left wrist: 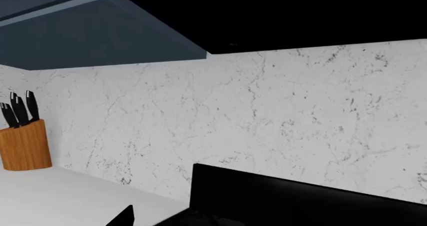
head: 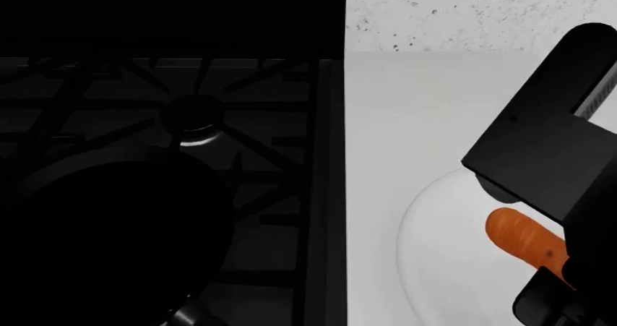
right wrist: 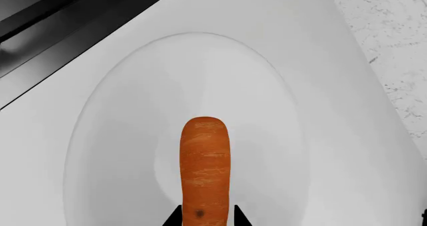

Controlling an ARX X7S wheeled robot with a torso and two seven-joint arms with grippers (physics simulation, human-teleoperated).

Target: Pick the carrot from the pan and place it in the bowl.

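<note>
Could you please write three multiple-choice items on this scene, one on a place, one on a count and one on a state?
1. Where is the carrot?
A. in the pan
B. above the bowl
C. on the stove grates

2. How many knife handles stick out of the knife block?
A. one
B. three
C. six

3. What is the right gripper doing?
A. holding the carrot
B. hanging open and empty
C. gripping the pan handle

Answers: 1 B, as the right wrist view shows the carrot over the white bowl; 2 B, as three black handles show; 3 A, as its fingertips flank the carrot's end.
</note>
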